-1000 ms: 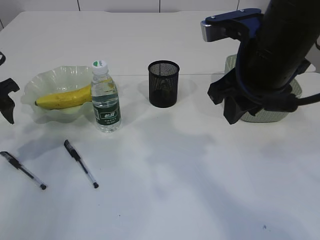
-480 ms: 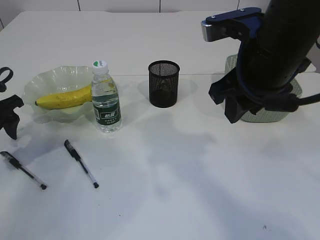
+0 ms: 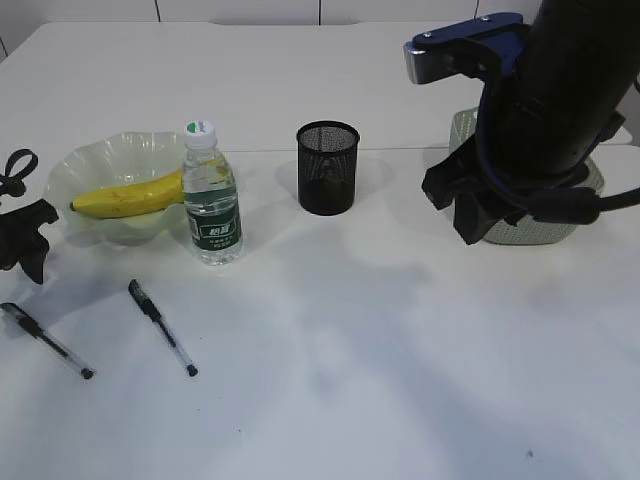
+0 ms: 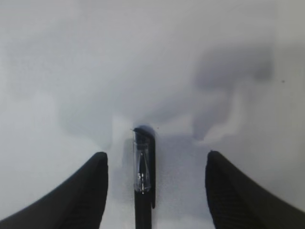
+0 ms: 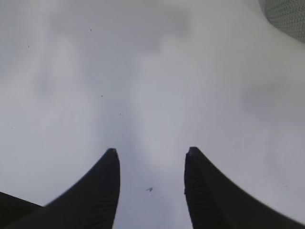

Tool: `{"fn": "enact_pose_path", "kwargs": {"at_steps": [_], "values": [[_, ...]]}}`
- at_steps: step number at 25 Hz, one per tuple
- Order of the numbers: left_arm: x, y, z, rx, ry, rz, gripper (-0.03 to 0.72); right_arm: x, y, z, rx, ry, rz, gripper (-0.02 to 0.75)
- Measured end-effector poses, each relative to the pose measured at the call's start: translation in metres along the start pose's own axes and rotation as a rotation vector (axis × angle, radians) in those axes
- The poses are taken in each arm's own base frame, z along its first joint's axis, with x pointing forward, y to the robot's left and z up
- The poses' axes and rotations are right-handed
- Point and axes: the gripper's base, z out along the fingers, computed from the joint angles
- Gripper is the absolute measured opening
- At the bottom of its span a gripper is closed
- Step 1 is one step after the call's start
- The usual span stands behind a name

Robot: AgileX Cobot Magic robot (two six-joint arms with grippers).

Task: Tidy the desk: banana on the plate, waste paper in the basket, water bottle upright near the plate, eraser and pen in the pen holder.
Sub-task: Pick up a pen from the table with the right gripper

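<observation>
Two black pens lie on the white table at the front left, one at the far left [image 3: 45, 340] and one beside it [image 3: 162, 327]. My left gripper [image 3: 25, 245] hangs open just above the far left pen. In the left wrist view that pen [image 4: 143, 181] lies on the table between the spread fingers of the gripper [image 4: 156, 160], untouched. The banana [image 3: 125, 198] lies on the pale plate [image 3: 100, 155]. The water bottle [image 3: 210, 195] stands upright beside the plate. The black mesh pen holder [image 3: 327, 167] stands mid-table. My right gripper [image 3: 470, 215] is open and empty [image 5: 151, 152]. Eraser and waste paper are not visible.
The pale mesh basket [image 3: 530, 232] stands at the right, mostly hidden behind my right arm; its corner shows in the right wrist view [image 5: 286, 14]. The table's far edge runs behind the plate and the pen holder.
My left gripper has moved right and a little down, further into view, closer over the far left pen. My right arm has hardly moved.
</observation>
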Motion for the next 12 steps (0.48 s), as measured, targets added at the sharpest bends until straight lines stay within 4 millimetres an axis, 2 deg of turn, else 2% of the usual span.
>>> {"fn": "enact_pose_path", "kwargs": {"at_steps": [12], "values": [[-0.0025, 0.0003, 0.0072, -0.001, -0.009, 0.012, 0.447, 0.0, -0.0002, 0.0, 0.002, 0.0, -0.013, 0.337]]}}
